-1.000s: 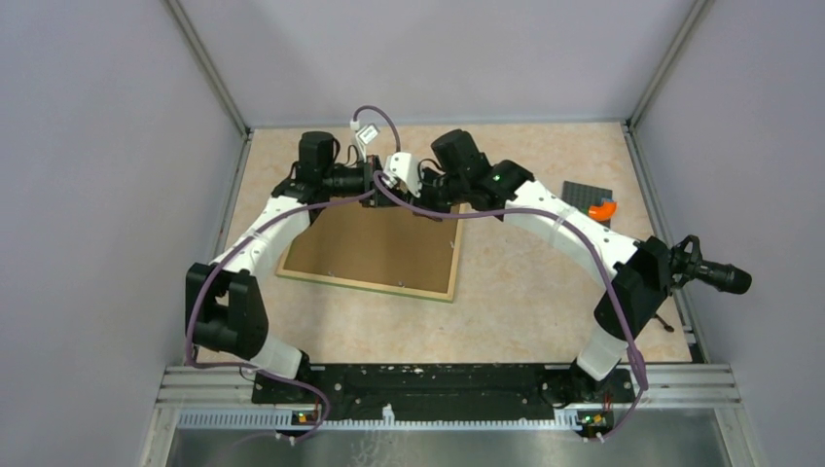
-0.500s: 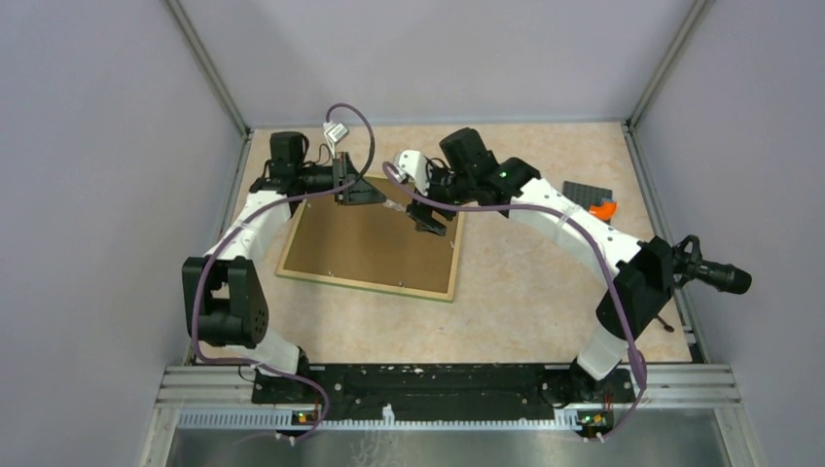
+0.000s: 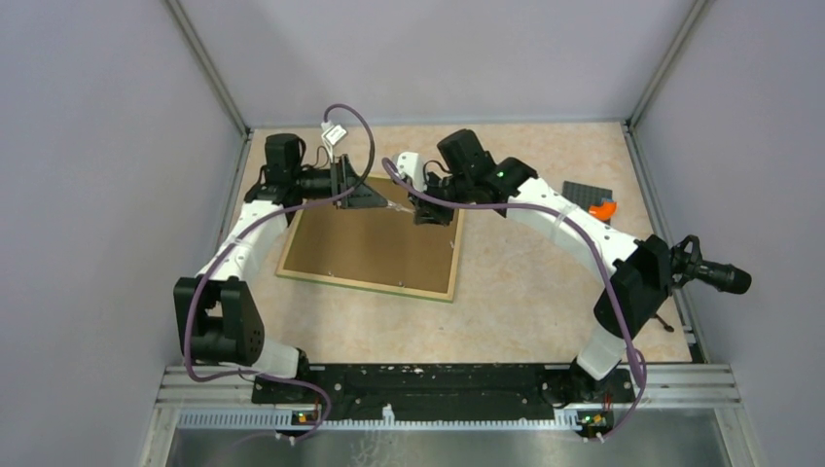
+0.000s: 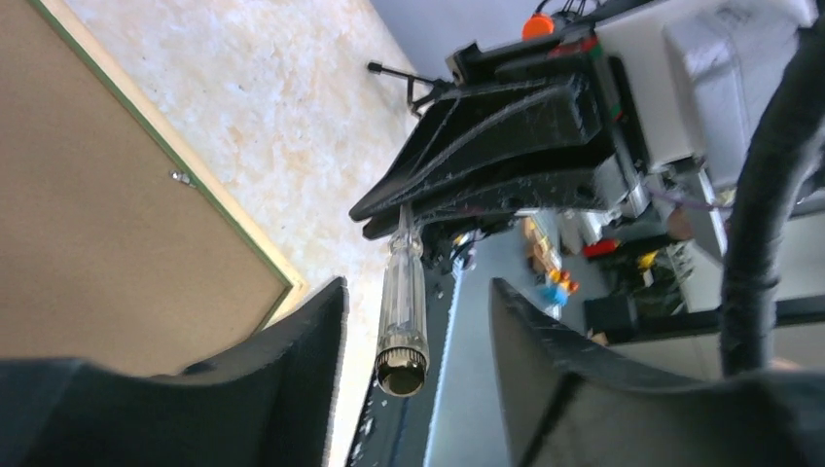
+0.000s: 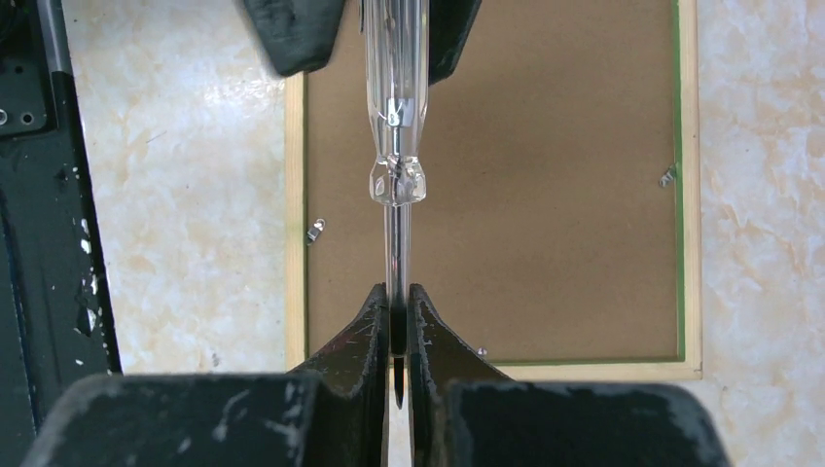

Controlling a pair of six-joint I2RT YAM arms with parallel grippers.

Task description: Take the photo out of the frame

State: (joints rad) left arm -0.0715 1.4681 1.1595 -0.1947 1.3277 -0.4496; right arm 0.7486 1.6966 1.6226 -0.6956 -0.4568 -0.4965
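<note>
The frame [image 3: 370, 248] lies face down on the table, its brown back [image 5: 545, 195] up and its thin green border [image 4: 156, 126] showing; the photo is hidden under it. Above the frame's far edge a clear-handled screwdriver [image 5: 395, 117] hangs level between the two arms. My right gripper [image 5: 394, 297] is shut on its thin metal shaft. My left gripper [image 4: 416, 292] is open, and its fingers [image 5: 292, 34] stand either side of the handle [image 4: 404, 302] without touching it. In the top view the left gripper [image 3: 375, 197] faces the right gripper [image 3: 420, 209] closely.
Small metal clips [image 5: 313, 231] [image 5: 667, 176] sit along the frame's back edges. A dark grey plate [image 3: 584, 192] with an orange piece [image 3: 603, 208] lies at the back right. Grey walls enclose the table on three sides.
My left gripper has opened off the screwdriver handle and drawn back to the left. My right gripper opened, then closed on the shaft and now carries the screwdriver.
</note>
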